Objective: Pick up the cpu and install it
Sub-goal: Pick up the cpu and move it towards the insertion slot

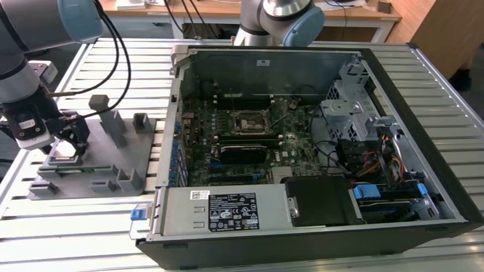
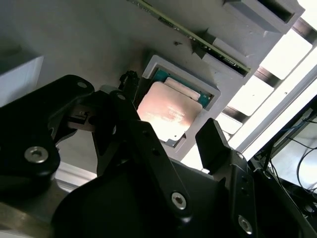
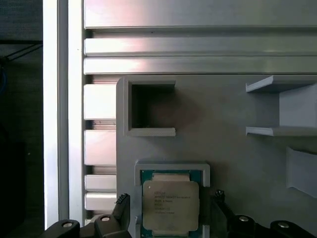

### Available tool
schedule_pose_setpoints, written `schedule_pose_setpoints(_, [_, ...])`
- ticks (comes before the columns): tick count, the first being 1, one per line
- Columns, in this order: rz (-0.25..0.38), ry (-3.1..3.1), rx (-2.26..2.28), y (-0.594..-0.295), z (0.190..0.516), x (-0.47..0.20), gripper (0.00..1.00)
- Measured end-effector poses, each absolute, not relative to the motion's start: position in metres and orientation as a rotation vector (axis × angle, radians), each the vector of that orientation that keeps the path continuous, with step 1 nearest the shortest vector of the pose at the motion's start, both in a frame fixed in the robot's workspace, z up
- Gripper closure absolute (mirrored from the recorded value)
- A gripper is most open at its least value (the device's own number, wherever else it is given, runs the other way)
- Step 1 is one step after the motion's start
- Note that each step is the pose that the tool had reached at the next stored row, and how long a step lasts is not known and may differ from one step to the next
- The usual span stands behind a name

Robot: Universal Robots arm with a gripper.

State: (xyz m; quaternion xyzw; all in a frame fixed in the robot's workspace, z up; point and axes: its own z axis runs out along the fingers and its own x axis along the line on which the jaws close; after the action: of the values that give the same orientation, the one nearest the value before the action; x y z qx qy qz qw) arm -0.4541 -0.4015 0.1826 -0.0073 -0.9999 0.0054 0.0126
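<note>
The cpu [image 3: 171, 206] is a flat square chip with a shiny metal top and a green rim, lying in a raised pocket of the grey fixture [image 3: 223, 148]. My gripper [image 3: 170, 202] hangs just above it, open, with one black finger on each side of the pocket and a gap to the chip. The second wrist view shows the cpu [image 2: 166, 111] between the fingers [image 2: 213, 141] from a slant. In the exterior view the gripper [image 1: 68, 146] is at the left, over the fixture [image 1: 98, 164]. The motherboard socket [image 1: 248, 122] sits inside the open computer case [image 1: 302, 62].
A thin green memory stick [image 2: 198, 42] lies in a slot of the fixture beside the cpu pocket. Grey posts [image 1: 113, 124] rise from the fixture near the gripper. The slatted metal table [image 1: 83, 226] carries everything. A second robot arm [image 1: 280, 17] stands behind the case.
</note>
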Motion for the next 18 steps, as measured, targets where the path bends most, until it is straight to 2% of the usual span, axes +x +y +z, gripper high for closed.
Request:
schedule_pose_setpoints(5, [0.017,-3.116,-0.023,-0.4010,0.1827,-0.4541,0.28])
schedule_pose_setpoints(6, [0.017,-3.116,-0.023,-0.4010,0.1827,-0.4541,0.34])
schedule_pose_setpoints(7, [0.017,-3.116,-0.023,-0.4010,0.1827,-0.4541,0.34])
schedule_pose_setpoints(8, [0.017,-3.116,-0.023,-0.4010,0.1827,-0.4541,0.41])
schedule_pose_setpoints(18, [0.017,-3.116,-0.021,-0.4010,0.1840,-0.4541,0.41])
